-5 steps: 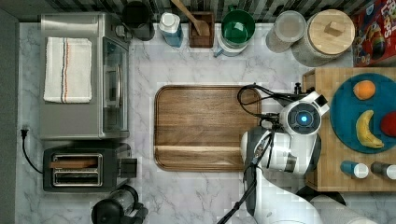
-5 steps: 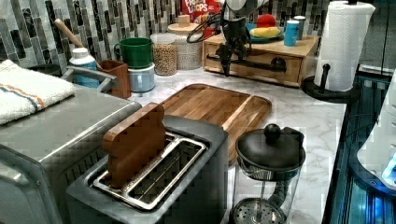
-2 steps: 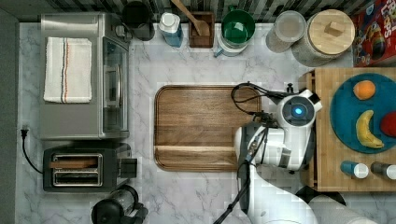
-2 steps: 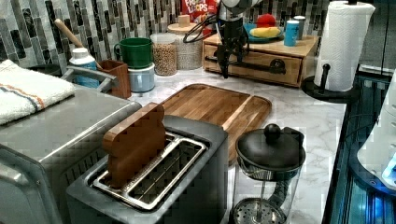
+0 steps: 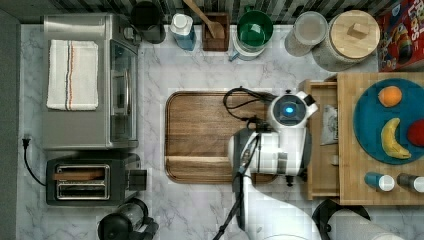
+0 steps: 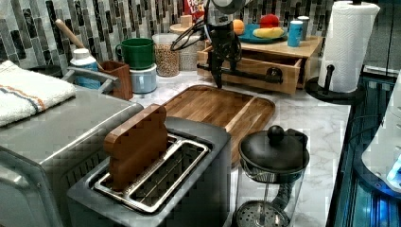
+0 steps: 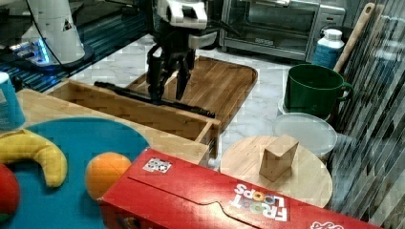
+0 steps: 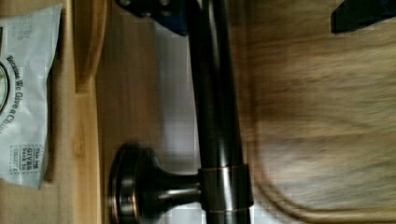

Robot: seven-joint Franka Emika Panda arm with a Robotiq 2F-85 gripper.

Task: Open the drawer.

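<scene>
pulling step under way: drawer (image 5: 322, 145) partly out from under the shelf (image 5: 350, 185) at the top view's right, front edge just beside the board (image 5: 200, 135). gripper (image 7: 167, 93) down at the handle (image 6: 246, 74), fingers (image 7: 154, 81) spread to either side of the bar, not clamped tight as far as the right view shows. interior already showing, with a white packet (image 8: 25, 93) inside. next move, by judgement: a straight pull toward the board, bar kept between the fingers, no lift. readable: "froot loops" on the red box (image 7: 215, 191); packet print partly legible, "because we give a...".
</scene>
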